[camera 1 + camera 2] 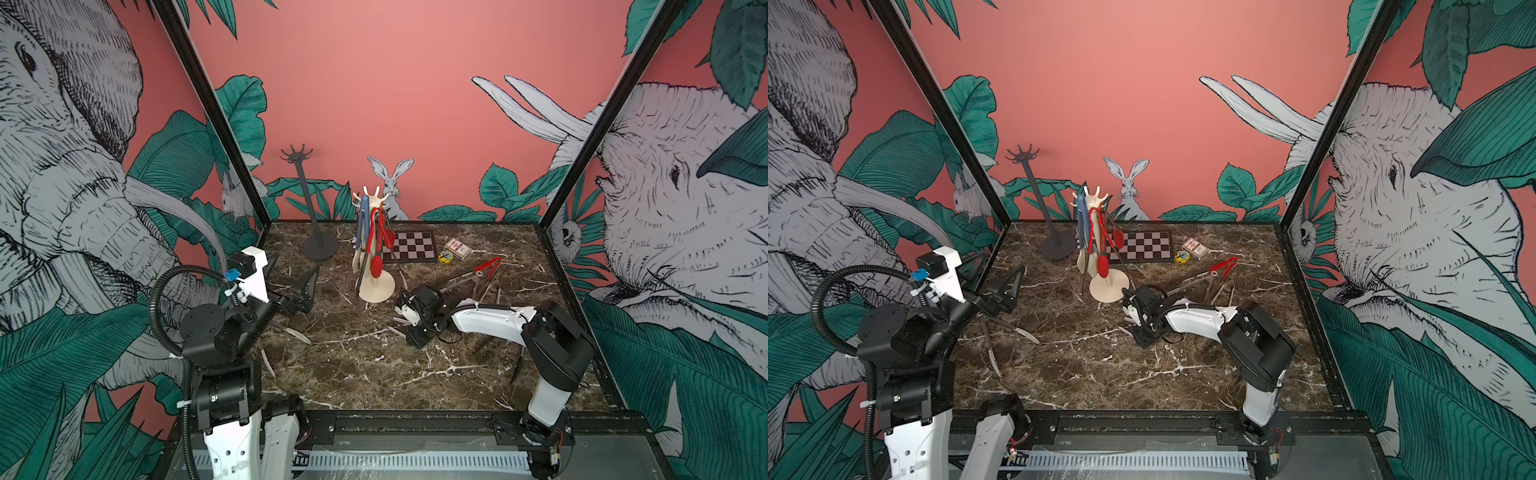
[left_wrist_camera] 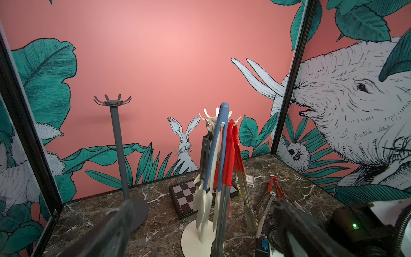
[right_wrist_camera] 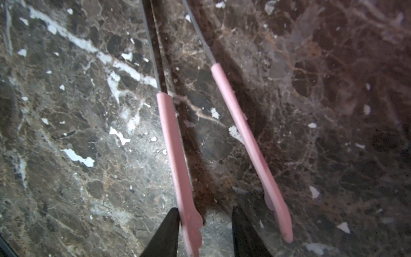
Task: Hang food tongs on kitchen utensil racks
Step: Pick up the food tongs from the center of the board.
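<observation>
The cream-white rack (image 1: 376, 286) stands mid-table with several tongs hung on it, among them a blue pair (image 1: 363, 224) and a red pair (image 2: 231, 155). Behind and to its left, the dark grey rack (image 1: 307, 199) carries nothing. Pink-tipped tongs (image 3: 173, 144) lie flat on the marble. My right gripper (image 3: 206, 231) is down over their tips, jaws apart. One pink tip lies between the jaws, touching one fingertip (image 3: 171, 231), and the other tip lies outside. My left gripper (image 2: 205, 203) hovers wide open, facing the cream rack, with nothing in it.
More tongs lie loose: a red-tipped pair (image 1: 488, 266) on a metal pile at the right, a cream-tipped pair (image 1: 297, 334) by the left arm, and a dark pair (image 1: 517, 365) under the right arm. A checkered board (image 1: 409, 246), a card box (image 1: 457, 248) and a yellow object (image 1: 445, 257) sit at the back.
</observation>
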Controlling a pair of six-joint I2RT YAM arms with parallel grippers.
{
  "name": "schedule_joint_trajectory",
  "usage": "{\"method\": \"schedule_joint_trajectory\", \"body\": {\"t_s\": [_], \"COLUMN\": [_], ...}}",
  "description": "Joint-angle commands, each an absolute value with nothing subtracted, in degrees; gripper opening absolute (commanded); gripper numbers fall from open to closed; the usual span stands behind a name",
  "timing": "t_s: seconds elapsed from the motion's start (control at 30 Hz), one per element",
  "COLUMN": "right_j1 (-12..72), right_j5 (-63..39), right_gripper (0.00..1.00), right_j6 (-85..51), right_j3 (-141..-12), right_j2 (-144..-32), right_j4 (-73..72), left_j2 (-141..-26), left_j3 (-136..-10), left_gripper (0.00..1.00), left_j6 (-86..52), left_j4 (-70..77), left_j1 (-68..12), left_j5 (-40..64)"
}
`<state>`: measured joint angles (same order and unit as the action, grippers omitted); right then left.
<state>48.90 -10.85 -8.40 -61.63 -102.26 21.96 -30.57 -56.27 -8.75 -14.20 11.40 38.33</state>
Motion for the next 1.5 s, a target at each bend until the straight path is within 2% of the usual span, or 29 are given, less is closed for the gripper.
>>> {"method": "schedule_joint_trajectory", "body": {"t_s": [0.0, 0.1, 0.43, 0.53, 1.0, 1.47], "right_j1": [49.98, 50.43, 50.71, 50.71, 50.41, 39.68], "right_j5": [-9.32, -8.96, -9.92, -10.06, -13.52, -18.12], "right_gripper": [0.35, 0.32, 0.10, 0.06, 0.00, 0.00], "right_j6": [-6.26, -4.81, -3.30, -2.90, -4.23, -7.42], "right_j3": [-63.24, -63.59, -62.50, -61.64, -53.17, -45.20], "right_j2": [-103.58, -104.14, -102.34, -101.08, -90.39, -74.96], "right_j4": [22.80, 23.78, 24.38, 25.03, 24.88, 21.91], "left_j2": [-29.97, -30.06, -30.37, -30.50, -31.29, -31.62], "left_j3": [-56.07, -56.03, -55.55, -55.15, -53.83, -52.48], "left_gripper": [0.99, 0.99, 0.99, 0.99, 0.99, 0.99], "left_j6": [-7.40, -7.14, -7.13, -7.51, -8.10, -9.71], "left_j4": [-15.25, -15.44, -14.86, -14.32, -12.24, -9.61], "left_j1": [11.66, 11.66, 11.67, 11.66, 11.75, 11.71], "left_j5": [38.06, 37.76, 37.83, 37.73, 39.18, 40.69]}}
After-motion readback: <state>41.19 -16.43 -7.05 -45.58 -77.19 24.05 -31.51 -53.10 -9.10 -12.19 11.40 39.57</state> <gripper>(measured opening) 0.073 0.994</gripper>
